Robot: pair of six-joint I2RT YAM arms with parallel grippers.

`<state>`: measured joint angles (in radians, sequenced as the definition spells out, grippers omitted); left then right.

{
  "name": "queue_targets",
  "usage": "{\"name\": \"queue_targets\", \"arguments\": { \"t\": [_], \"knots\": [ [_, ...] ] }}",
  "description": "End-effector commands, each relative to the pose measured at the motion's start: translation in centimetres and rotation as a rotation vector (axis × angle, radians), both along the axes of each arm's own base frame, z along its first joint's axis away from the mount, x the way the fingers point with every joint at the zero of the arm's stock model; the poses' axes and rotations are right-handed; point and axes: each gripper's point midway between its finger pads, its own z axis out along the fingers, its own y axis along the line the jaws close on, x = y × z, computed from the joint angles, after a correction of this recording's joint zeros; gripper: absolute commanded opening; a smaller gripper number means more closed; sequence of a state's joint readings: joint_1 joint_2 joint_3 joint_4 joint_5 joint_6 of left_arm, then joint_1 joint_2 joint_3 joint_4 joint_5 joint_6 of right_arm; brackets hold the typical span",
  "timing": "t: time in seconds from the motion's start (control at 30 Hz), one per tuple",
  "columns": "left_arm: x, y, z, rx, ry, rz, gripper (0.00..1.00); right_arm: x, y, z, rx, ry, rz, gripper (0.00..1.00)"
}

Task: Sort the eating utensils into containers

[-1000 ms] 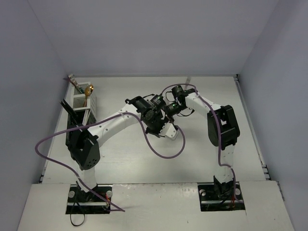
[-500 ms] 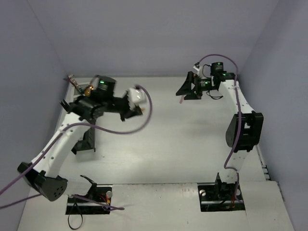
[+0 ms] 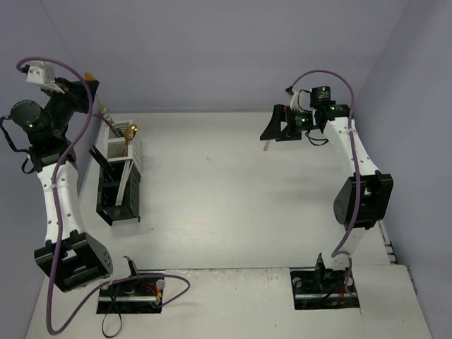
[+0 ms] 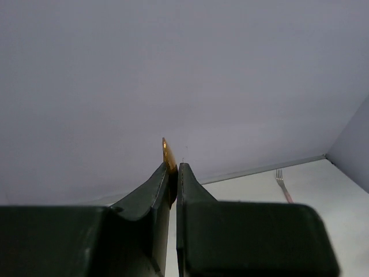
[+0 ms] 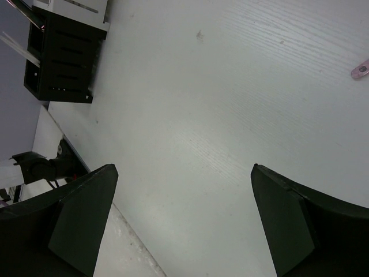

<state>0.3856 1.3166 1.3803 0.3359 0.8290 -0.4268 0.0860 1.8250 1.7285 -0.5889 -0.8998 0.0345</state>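
My left gripper [image 3: 82,87] is raised high at the far left, above the caddies, and is shut on a gold spoon [image 3: 88,76]. In the left wrist view the spoon's gold tip [image 4: 168,154] sticks out between the closed fingers. The white caddy [image 3: 113,149] holds a gold spoon [image 3: 130,132] and a fork. The black caddy [image 3: 131,200] in front of it holds dark knives and white chopsticks. My right gripper [image 3: 271,130] is open and empty [image 5: 183,168], hovering over a pink-handled fork [image 3: 266,146] near the back wall. That fork also shows in the left wrist view [image 4: 282,183].
The two caddies stand along the left wall. The black caddy [image 5: 63,57] also shows in the right wrist view, and the pink handle end [image 5: 360,69] at that view's right edge. Purple cables loop from both arms. Walls close in the table on three sides.
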Motion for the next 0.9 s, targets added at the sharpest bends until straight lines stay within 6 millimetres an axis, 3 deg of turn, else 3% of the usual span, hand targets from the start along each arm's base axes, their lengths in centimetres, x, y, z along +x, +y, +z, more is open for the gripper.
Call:
{"name": "queue_targets", "arguments": {
  "t": [0.0,0.17,0.23,0.4,0.63,0.87],
  "knots": [
    [0.2,1.5,2.5,-0.040,-0.142,-0.061,0.00,-0.2,-0.4,1.0,-0.019,-0.053,0.001,0.99],
    [2.1,4.6,-1.5,-0.127,-0.114,-0.053,0.03,-0.3,-0.5,0.3,-0.028,-0.034,-0.003,1.00],
    [2.9,4.8,-3.8,-0.141,-0.072,-0.069,0.05,-0.3,-0.6,-0.3,-0.041,-0.038,0.011,1.00],
    [3.6,5.2,-7.4,-0.127,-0.013,-0.068,0.06,-0.4,-0.6,-1.0,-0.048,-0.025,0.018,1.00],
    [2.9,4.8,-10.3,-0.115,0.053,-0.061,0.11,-0.3,-0.6,-1.3,-0.048,-0.018,0.024,1.00],
    [2.6,4.7,-11.6,-0.065,0.071,-0.051,0.20,-0.5,-0.4,-1.3,-0.038,-0.008,0.030,1.00]
  ]
}}
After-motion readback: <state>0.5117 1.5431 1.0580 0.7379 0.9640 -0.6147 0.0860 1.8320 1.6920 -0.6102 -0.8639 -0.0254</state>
